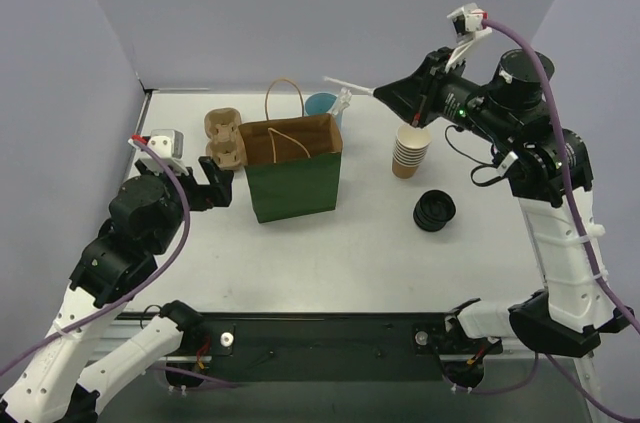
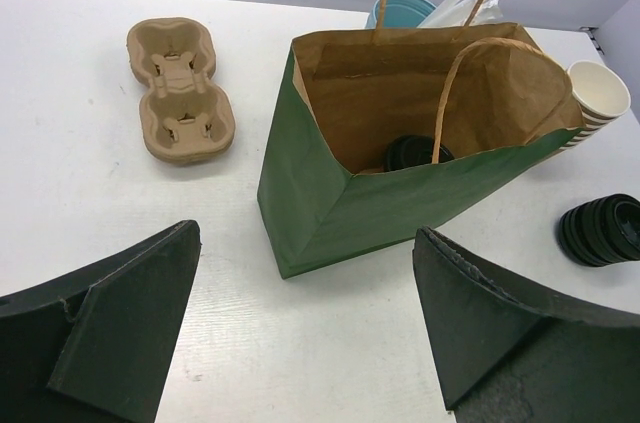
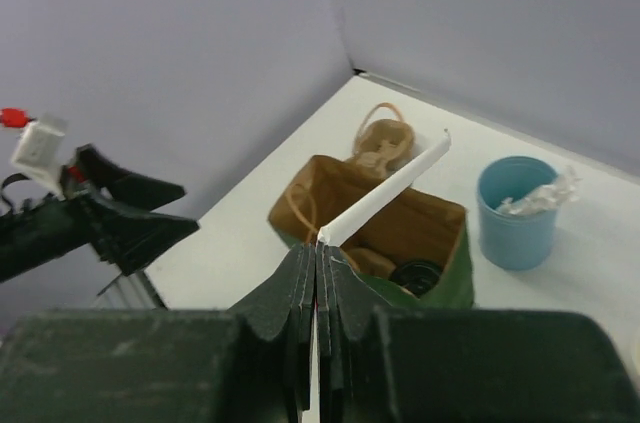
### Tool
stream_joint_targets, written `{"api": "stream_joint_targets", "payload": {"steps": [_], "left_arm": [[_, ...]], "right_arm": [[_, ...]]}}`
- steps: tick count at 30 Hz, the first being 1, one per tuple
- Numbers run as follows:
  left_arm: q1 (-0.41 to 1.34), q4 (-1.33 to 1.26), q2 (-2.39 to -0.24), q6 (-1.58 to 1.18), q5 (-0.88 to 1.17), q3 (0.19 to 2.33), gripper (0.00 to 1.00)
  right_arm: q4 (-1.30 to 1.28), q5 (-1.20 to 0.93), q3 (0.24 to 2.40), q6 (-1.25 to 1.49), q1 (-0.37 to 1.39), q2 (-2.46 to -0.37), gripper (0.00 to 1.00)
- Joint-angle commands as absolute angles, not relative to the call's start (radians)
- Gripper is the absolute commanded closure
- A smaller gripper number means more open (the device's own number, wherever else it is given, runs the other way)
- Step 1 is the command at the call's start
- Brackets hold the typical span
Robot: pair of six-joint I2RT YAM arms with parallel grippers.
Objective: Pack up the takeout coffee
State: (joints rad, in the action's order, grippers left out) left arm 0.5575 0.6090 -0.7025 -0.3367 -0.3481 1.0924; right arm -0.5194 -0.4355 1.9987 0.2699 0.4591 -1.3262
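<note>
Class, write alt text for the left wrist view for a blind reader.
An open green bag stands on a white table with a black-lidded coffee cup inside. A cardboard cup carrier lies left of it, black lids right; the open left tool frames the foreground.

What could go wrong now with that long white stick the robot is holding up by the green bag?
1. The right gripper pinches only the end of the white stick, so it might slip out or miss the green bag.
2. The stick could snag a bag handle or push the paper wall, tipping the bag with the takeout coffee inside.
3. The right arm hangs high above the stack of cream cups and might knock it only if lowered.
</note>
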Motion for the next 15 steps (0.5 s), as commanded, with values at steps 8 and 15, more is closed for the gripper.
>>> {"api": "stream_joint_targets", "payload": {"steps": [8, 15], "left_arm": [[0.560, 0.572, -0.696, -0.337, -0.342, 1.114, 0.03], [0.558, 0.586, -0.670, -0.336, -0.364, 1.106, 0.03]], "right_arm": [[-0.367, -0.584, 1.827, 0.394, 0.549, -1.288, 1.00], [-0.379, -0.574, 1.813, 0.376, 0.551, -1.318, 1.00]]}}
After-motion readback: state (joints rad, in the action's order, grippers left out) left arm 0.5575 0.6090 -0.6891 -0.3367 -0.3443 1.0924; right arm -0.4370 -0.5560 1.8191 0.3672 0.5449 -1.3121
